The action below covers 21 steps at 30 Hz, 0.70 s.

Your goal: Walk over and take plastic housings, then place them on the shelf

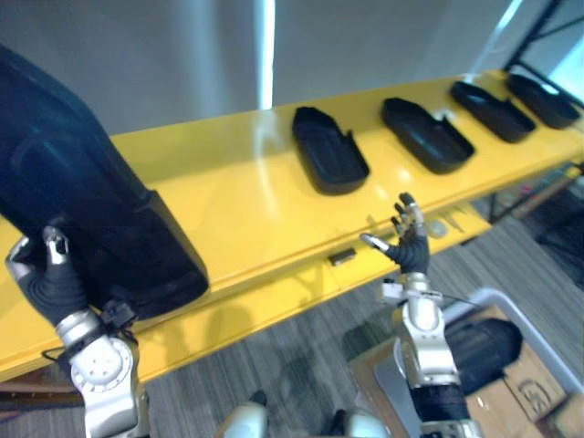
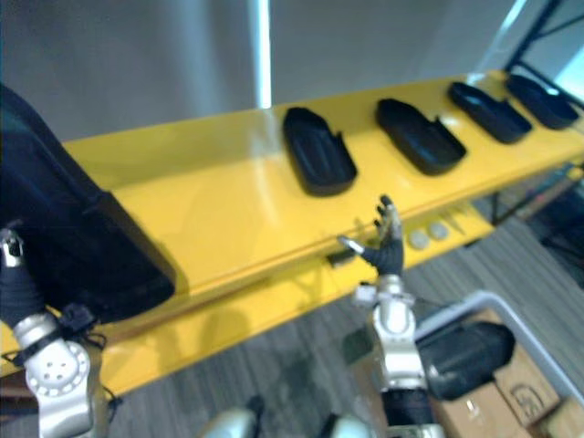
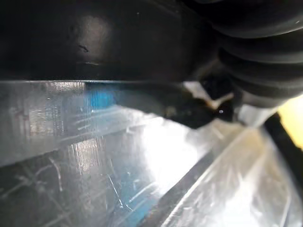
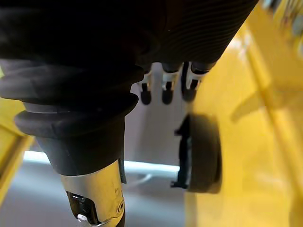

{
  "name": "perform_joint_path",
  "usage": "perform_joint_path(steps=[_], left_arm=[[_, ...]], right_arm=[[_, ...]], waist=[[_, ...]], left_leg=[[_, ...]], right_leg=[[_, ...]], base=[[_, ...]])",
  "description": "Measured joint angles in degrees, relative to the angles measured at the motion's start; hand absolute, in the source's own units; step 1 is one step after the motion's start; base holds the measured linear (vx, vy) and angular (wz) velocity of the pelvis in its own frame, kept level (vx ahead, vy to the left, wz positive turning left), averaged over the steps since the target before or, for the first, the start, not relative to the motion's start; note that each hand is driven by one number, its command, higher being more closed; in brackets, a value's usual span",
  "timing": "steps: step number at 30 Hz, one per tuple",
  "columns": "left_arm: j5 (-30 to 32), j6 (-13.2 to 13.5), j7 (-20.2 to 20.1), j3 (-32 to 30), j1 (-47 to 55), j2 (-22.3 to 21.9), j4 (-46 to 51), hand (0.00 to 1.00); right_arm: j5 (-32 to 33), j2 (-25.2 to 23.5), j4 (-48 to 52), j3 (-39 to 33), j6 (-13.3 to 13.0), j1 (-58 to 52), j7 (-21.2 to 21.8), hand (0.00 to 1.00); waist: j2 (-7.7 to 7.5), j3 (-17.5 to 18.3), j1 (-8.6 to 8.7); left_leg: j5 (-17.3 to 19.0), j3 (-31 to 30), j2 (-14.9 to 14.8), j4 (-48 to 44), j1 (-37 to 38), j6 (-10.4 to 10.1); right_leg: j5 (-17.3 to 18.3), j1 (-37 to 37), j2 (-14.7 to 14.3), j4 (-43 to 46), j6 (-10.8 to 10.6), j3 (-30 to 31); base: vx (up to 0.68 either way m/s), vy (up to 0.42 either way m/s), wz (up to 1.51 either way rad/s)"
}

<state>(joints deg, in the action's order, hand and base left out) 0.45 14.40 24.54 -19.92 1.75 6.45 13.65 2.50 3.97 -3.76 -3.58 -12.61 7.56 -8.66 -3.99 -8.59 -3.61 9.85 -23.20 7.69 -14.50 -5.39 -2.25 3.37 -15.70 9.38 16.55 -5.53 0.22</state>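
Note:
A large black plastic housing (image 1: 100,210) is held up above the yellow shelf (image 1: 246,210) at its left end. My left hand (image 1: 50,283) holds that housing's near edge, its grip hidden. Further right, several smaller black housings lie in a row on the shelf: one (image 1: 328,151), another (image 1: 427,135), and more (image 1: 493,109) towards the far right. My right hand (image 1: 406,242) hovers open and empty just in front of the shelf's front edge, below the first small housing. The right wrist view shows its straight fingers (image 4: 165,92) with a housing (image 4: 201,153) beyond them.
A grey wall stands behind the shelf. On the floor at the lower right, a grey bin (image 1: 493,297) holds a black part (image 1: 484,351), with cardboard boxes (image 1: 529,374) beside it. A dark frame (image 1: 547,27) rises at the far right.

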Motion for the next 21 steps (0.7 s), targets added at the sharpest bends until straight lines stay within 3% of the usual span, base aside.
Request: perform_joint_path(steps=[1,2,5,7,8,9,10,11,16,21], left_arm=[[0.48,0.03,-0.06,0.33,0.48,-0.95,-0.11,1.0],[0.66,0.0,-0.1,0.78,2.2,-2.56,0.43,1.0],[0.64,0.17,-0.12,0.8,2.85,-2.81,1.48,1.0],[0.59,0.15,-0.55,1.41,1.92,-2.83,1.44,1.0],[0.58,0.1,-0.61,2.48,1.19,-2.82,1.42,1.0],[0.58,0.08,-0.62,3.16,0.68,-2.82,1.41,1.0],[0.58,0.13,-0.96,4.28,-0.58,-2.66,1.43,1.0],[0.55,0.13,-1.0,4.86,-1.36,-2.23,1.42,1.0],[0.6,0.01,-0.94,4.93,-1.45,-2.2,1.44,1.0],[1.37,-0.17,-2.31,4.98,-1.68,-2.08,2.0,1.0]], right_arm=[[-0.11,0.79,0.87,0.15,-0.02,-0.12,0.14,0.0],[-0.55,2.09,1.4,0.37,0.0,0.09,0.53,0.0],[-1.08,3.21,4.04,0.25,-0.03,0.56,1.08,0.0],[-1.17,3.15,7.17,-0.96,-0.06,0.59,1.06,0.0],[-1.26,3.18,9.88,-2.39,-0.15,0.46,1.02,0.0],[-1.47,3.18,11.41,-3.54,-0.46,0.44,0.89,0.0],[-1.84,2.94,14.21,-5.79,-1.19,0.25,0.19,0.0],[-2.6,2.68,17.36,-7.17,-1.35,-0.15,-0.38,0.0],[-6.74,-0.26,32.29,-13.42,-4.52,-5.57,-2.38,0.0],[-6.72,-1.83,34.95,-16.99,-5.88,-10.11,-2.31,0.0]], waist=[[0.48,0.33,0.17],[3.33,1.38,-0.53],[5.87,2.67,-1.31],[5.56,2.51,-0.29],[5.22,2.37,0.8],[5.24,2.38,1.57],[5.25,2.31,2.17],[4.65,2.08,2.33],[3.63,2.54,4.39],[4.11,3.18,6.24]], left_leg=[[1.41,-0.44,0.15,-0.61,0.29,-0.41],[2.18,-1.24,-2.31,-1.47,-0.53,-1.41],[2.23,-1.51,-7.3,1.01,-0.56,-2.41],[1.4,-0.41,-8.62,1.71,-0.92,-3.86],[0.68,4.68,-9.52,2.76,-1.33,-4.62],[0.32,9.72,-10.54,3.3,-1.85,-3.61],[-0.69,19.28,-13.04,5.11,-1.82,-1.85],[-2.32,23.54,-13.84,6.39,-1.24,-2.87],[-3.05,25.25,-11.86,8.89,-0.43,-2.29],[-3.03,30.7,-11.93,12.05,3.7,-2.32]], right_leg=[[-1.15,0.0,0.77,0.63,-1.09,-0.92],[-1.34,1.87,-1.07,-1.35,-0.43,-3.36],[-2.47,5.15,-4.96,-6.98,1.39,-7.83],[-2.19,6.23,-5.36,-7.59,2.15,-10.4],[-1.8,6.98,-4.76,-7.77,2.76,-12.01],[-1.72,7.29,-4.48,-7.96,2.89,-13.22],[-1.65,7.46,-4.31,-8.06,2.9,-14.16],[-1.68,7.43,-3.89,-8.25,2.85,-14.06],[-2.95,7.76,-2.6,-11.76,1.22,-12.84],[-5.15,9.18,-3.44,-15.41,0.92,-8.03]], base=[[0.34,-0.375,1.18],[0.28,-0.299,0.66],[0.24,-0.257,0.44],[0.13,-0.114,0.64],[0.08,-0.057,0.76],[0.07,-0.026,0.72],[0.02,0.012,0.4],[0.0,0.034,0.12],[0.02,0.082,-0.11],[0.07,0.029,-0.54]])
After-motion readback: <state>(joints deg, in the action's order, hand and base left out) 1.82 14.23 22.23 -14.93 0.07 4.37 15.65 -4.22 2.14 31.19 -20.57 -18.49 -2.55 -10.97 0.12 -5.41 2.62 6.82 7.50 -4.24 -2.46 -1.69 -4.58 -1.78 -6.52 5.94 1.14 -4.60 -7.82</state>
